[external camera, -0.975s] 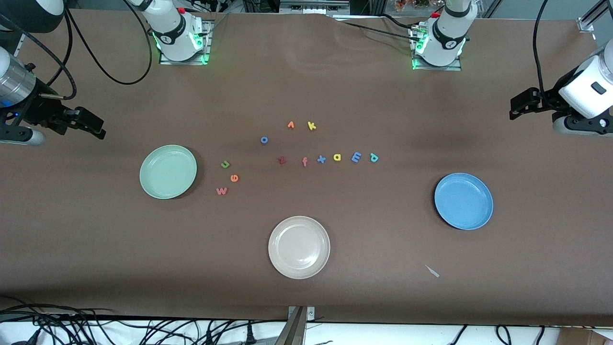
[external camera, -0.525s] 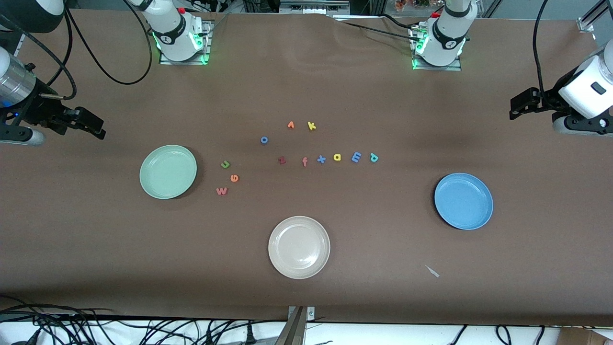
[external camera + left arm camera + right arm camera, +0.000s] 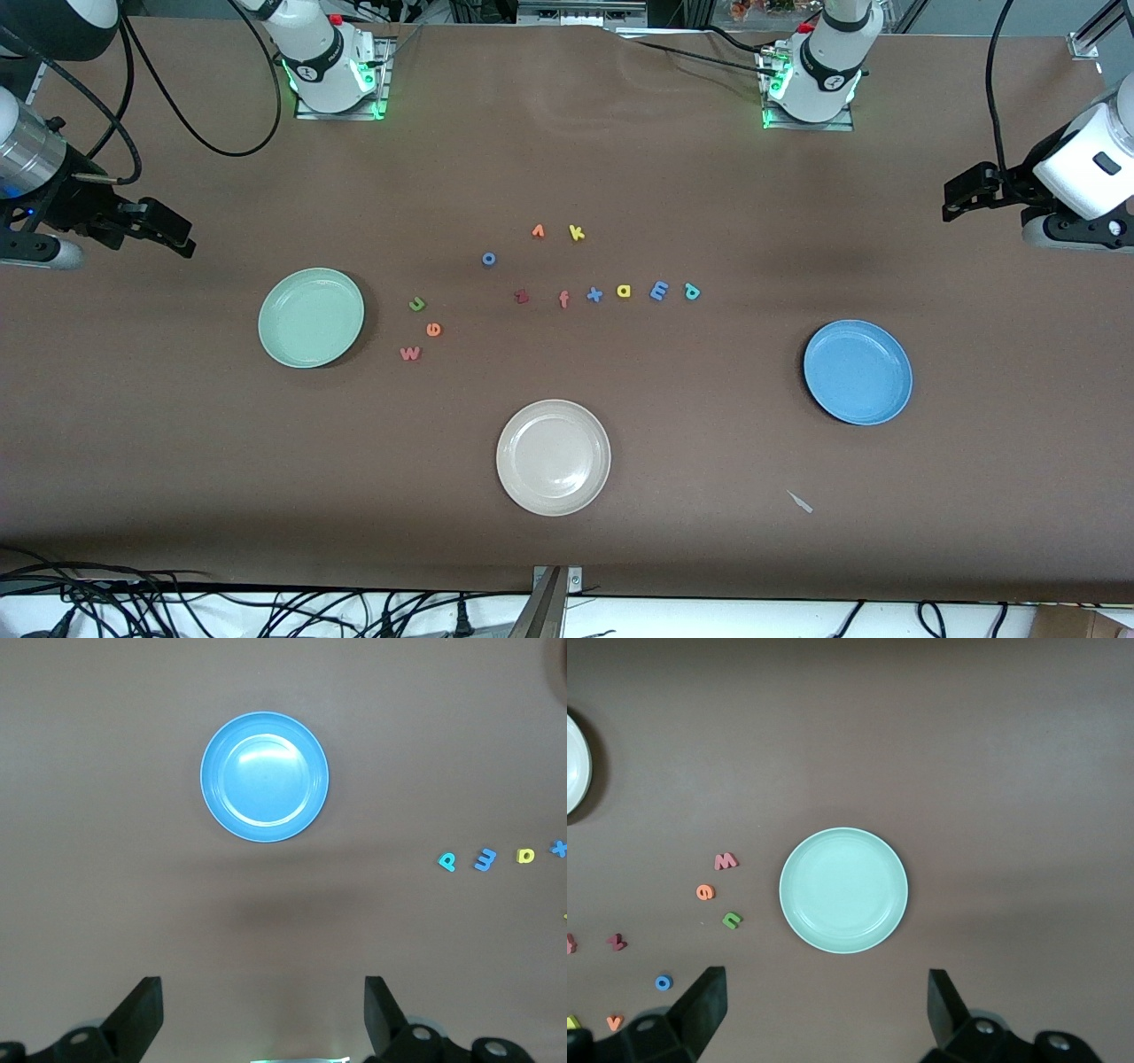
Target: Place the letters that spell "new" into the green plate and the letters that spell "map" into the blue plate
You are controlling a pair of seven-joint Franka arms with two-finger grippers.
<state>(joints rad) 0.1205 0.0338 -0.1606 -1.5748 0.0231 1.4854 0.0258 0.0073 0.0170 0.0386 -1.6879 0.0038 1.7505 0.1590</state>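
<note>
We see the round mint-green plate toward the right arm's end, the round bright blue plate toward the left arm's. Between them lie foam letters: green n, orange e, pink w; yellow a, blue m, teal p. Our left gripper and right gripper wait aloft, fingers apart.

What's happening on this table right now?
Nothing is being handled yet. Both arms wait with fingers open: the left gripper over bare table at its end, the right gripper likewise at its own end. The green plate and blue plate hold nothing. The n, e and w lie beside the green plate; the a, m and p sit in the middle row. A beige plate lies nearest the camera.
</note>
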